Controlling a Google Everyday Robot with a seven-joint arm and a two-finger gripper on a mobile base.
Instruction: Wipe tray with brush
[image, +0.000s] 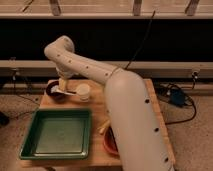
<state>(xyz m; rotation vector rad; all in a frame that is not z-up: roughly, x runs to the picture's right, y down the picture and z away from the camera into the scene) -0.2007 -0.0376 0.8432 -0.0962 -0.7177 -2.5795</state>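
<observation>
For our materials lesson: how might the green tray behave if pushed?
The tray looks shallow plastic, probably light, so may slide on the wooden table. Its wide base makes tipping unlikely. The gripper hangs over the dark bowl.

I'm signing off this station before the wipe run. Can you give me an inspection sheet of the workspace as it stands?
Surface: wooden table, carrying the tray and dishes.
Job's things: green tray front left, nothing seen inside; white brush back left, at a dark bowl.
Clutter: white cup; orange-red bowl partly hidden by the arm; pale yellowish item, unclear.
Grippers: gripper over the brush and dark bowl, away from the tray.
Cables: black cable behind; cables and blue box right of the table.
Surroundings: dark wall with rail.
</observation>
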